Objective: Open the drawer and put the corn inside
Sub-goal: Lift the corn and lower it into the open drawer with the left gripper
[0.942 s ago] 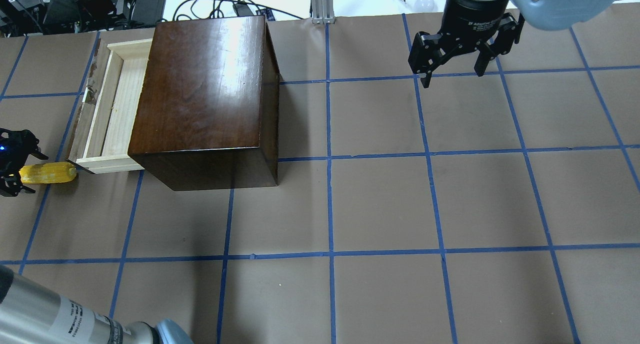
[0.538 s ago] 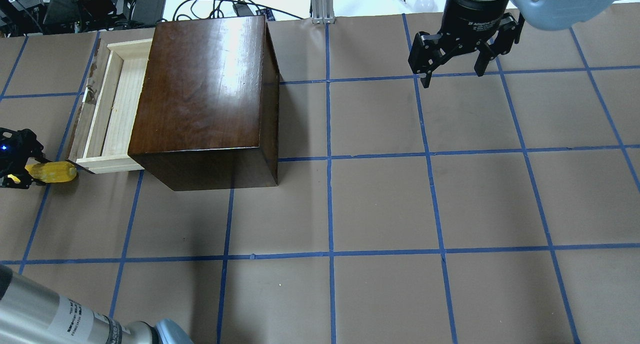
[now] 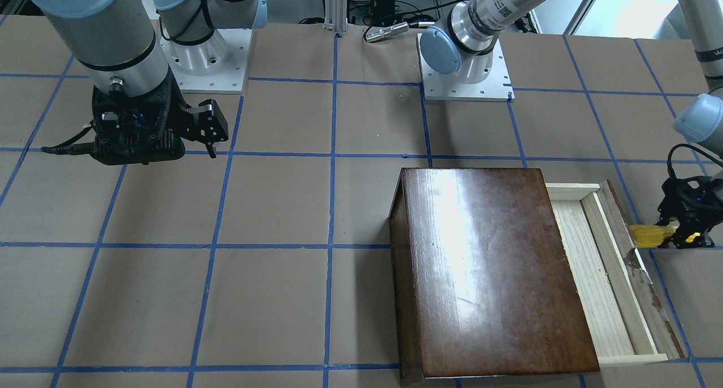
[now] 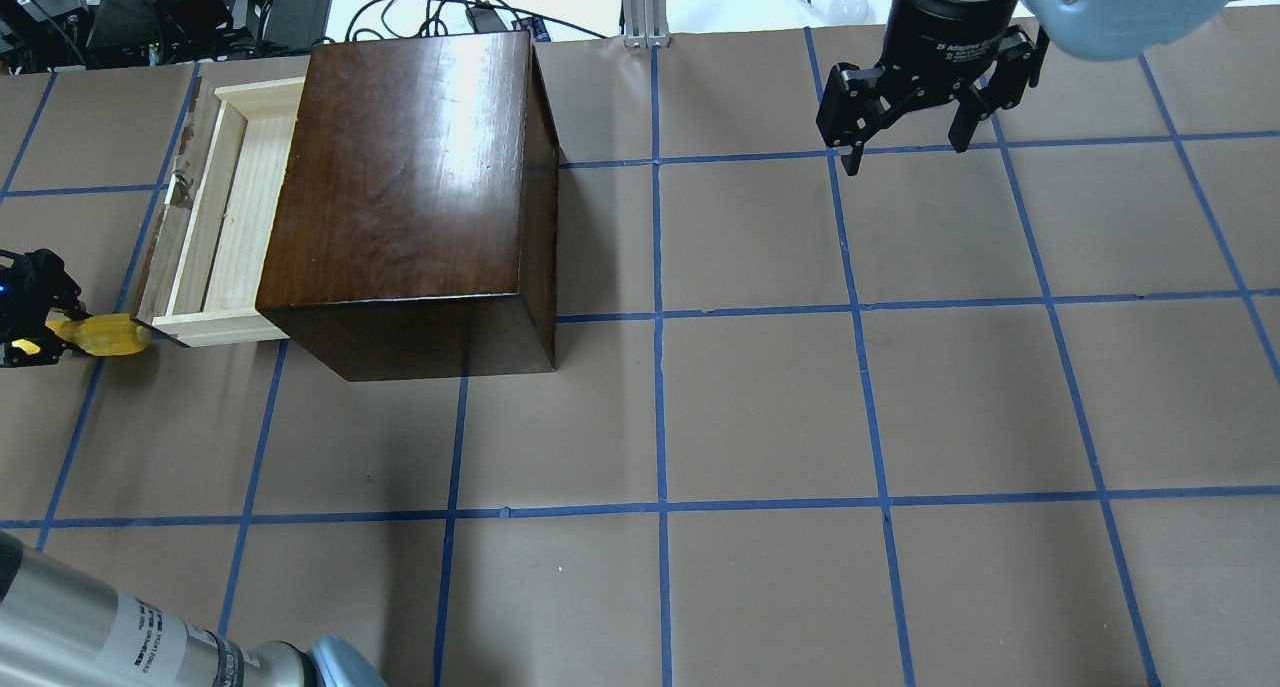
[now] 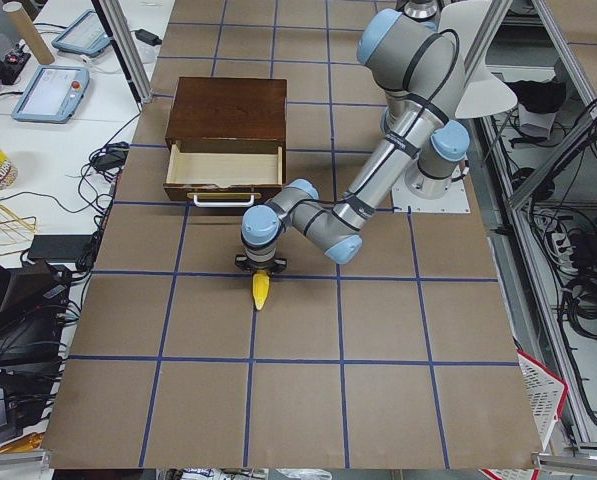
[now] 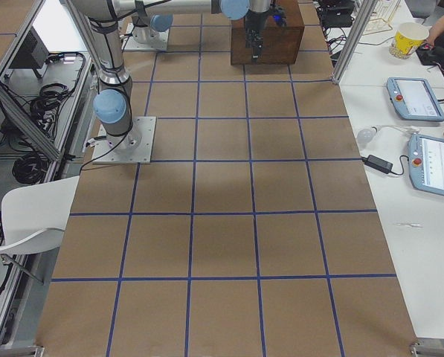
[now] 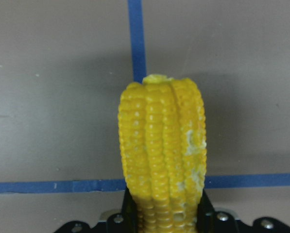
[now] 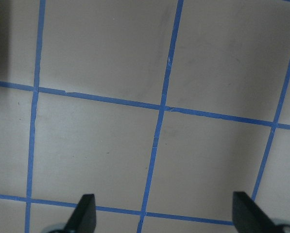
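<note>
Left gripper [image 4: 50, 329] clamped on bright yellow bumpy corn cob [image 4: 110, 336]. Cob juts past its fingertips, outside the pulled-out shallow pale-wood drawer [image 4: 225, 217] of glossy dark-brown cabinet [image 4: 400, 187] just beside. Right gripper [image 4: 908, 155] spread wide.

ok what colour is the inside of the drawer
Pale unfinished wood inside the drawer, clearest in the overhead exterior view.

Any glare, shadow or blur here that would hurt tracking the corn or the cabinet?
Overhead exterior: a white glare streak washes out part of the top of the glossy dark-brown wooden cabinet. Exterior front-facing: the same streak, running down the top. Left wrist: the bright yellow corn cob is slightly soft, its kernels still readable, with a dim shadow on the paper behind it. Exterior right: the cabinet is small and far.
</note>
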